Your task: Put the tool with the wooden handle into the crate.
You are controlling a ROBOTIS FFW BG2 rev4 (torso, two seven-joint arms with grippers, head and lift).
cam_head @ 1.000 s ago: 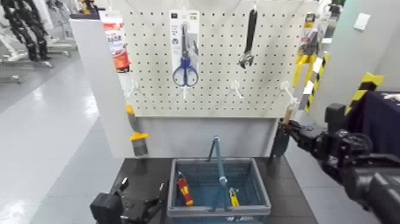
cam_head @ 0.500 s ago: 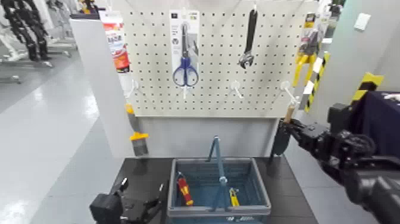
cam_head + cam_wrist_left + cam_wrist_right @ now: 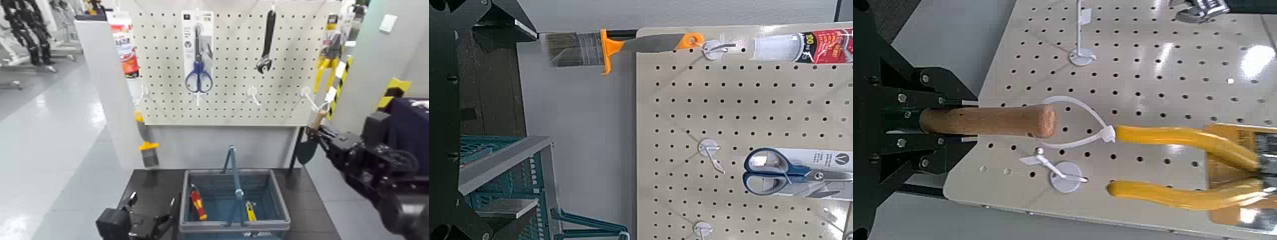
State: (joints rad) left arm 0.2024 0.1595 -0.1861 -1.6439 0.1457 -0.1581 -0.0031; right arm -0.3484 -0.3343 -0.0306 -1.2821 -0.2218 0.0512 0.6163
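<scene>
Right gripper (image 3: pixel 313 132), clamped on the wooden handle of the trowel (image 3: pixel 306 152) at the crate's (image 3: pixel 186 209) two o'clock; left gripper (image 3: pixel 153 200) idles at nine, fingers apart; too low a traverse could snag the blade on the raised bar (image 3: pixel 237 175).

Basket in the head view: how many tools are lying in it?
2: a red-and-yellow screwdriver on the left and a yellow-handled tool farther right. The basket's handle may hide more. The trowel is outside, in the right gripper.
</scene>
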